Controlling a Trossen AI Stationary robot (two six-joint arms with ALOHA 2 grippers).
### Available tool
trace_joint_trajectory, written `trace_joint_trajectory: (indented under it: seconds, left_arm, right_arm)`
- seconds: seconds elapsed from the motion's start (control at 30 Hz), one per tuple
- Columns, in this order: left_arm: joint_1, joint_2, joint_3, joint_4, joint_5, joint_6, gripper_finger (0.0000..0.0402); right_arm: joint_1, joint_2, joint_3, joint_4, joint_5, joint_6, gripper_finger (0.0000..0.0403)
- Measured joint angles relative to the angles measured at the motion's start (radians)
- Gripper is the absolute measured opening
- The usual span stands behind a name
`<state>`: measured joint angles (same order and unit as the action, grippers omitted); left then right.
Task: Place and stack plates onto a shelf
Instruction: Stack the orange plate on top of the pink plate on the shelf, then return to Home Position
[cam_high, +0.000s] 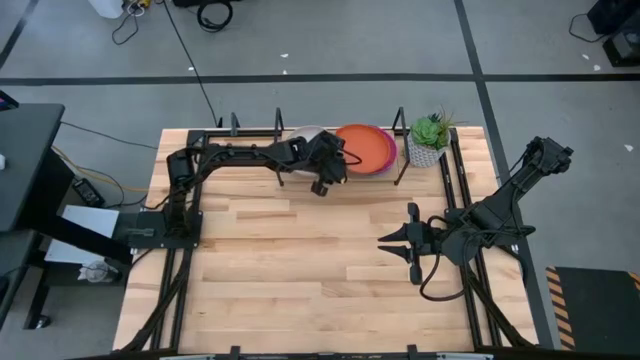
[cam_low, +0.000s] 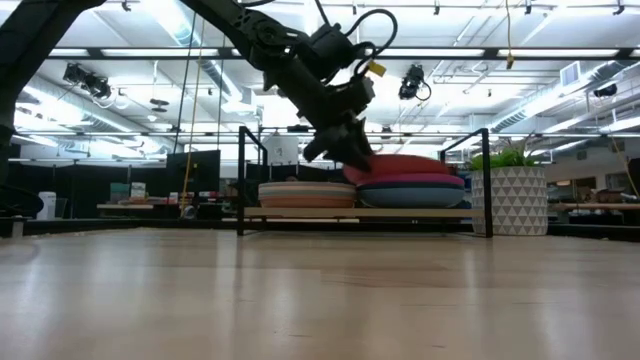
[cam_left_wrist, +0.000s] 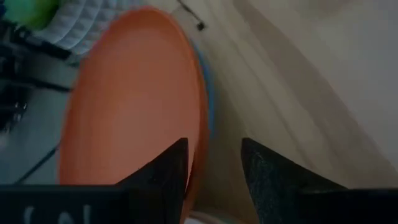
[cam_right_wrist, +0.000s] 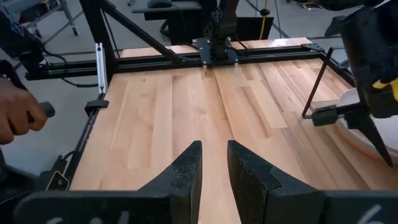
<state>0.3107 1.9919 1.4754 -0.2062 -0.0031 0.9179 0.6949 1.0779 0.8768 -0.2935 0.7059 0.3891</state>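
Tabletop's far edge — orange plate (cam_high: 364, 146) just beside left gripper (cam_high: 322, 182), fingers parted.

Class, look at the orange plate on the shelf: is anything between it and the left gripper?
Nothing visible. The left gripper is at the near-left edge of the orange plate, which tops the right-hand stack on the shelf. In the left wrist view its fingers are apart, with the rim running into the gap between them.

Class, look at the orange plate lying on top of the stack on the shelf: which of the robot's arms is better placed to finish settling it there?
Probably the left: the left gripper is at the orange plate on the shelf, fingers open at its rim. The right gripper hangs over mid-table.
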Motion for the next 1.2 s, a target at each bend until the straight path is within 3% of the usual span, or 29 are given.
trace_joint_trajectory:
  seconds: [0.3, 0.53, 0.7, 0.93, 1.2]
  left_arm:
    - [0.002, 0.0, -0.001, 0.165, -0.045, -0.133, 0.0157]
    - [0.001, 0.005, -0.001, 0.198, 0.064, -0.222, 0.0157]
    - [0.0, -0.052, -0.002, 0.07, 0.046, -0.239, 0.0157]
    - [-0.027, -0.183, -0.008, -0.183, 0.252, -0.344, 0.014]
    - [-0.09, -0.323, -0.185, -0.272, 0.336, -0.437, 0.0091]
  right_arm:
    - [0.0, 0.0, 0.0, -0.002, 0.0, -0.079, 0.0082]
    - [0.0, 0.0, 0.0, -0.002, 0.0, -0.103, 0.0082]
    - [0.0, 0.0, 0.0, -0.013, -0.011, -0.099, 0.0082]
    - [0.0, 0.0, 0.0, -0.143, 0.009, -0.026, 0.0082]
    - [-0.007, -0.038, -0.022, -0.153, 0.139, -0.107, 0.0076]
